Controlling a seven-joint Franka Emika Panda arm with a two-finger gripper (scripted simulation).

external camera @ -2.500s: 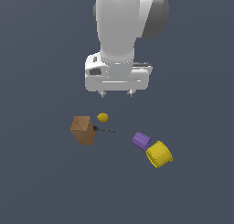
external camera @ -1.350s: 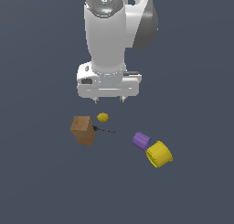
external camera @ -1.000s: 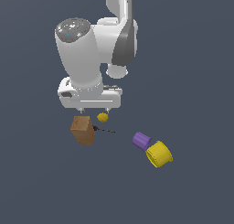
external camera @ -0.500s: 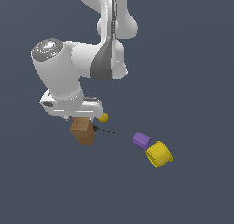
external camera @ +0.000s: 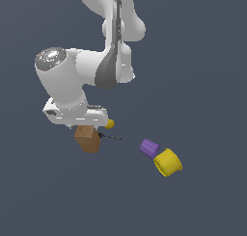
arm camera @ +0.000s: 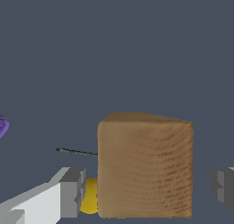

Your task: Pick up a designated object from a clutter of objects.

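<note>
Approach was not yet done, I judged, and the grasp and lift remained. My gripper [arm camera: 147,186] stood released, one finger [arm camera: 73,191] either side of the brown box [arm camera: 145,166], neither touching. That box [external camera: 88,138] sat beside the small yellow lump [external camera: 110,124].

Glossy white rounded arm [external camera: 91,76]; grey joints; grey fingers [arm camera: 73,192]

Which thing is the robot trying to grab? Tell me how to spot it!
Find the big white robot arm and look right under its pincer. There sits the brown box, between the open fingers. It is the only plain, blocky, cardboard-coloured thing; the small yellow lump beside it is round, and the purple cup and yellow cup lie farther off.
</note>
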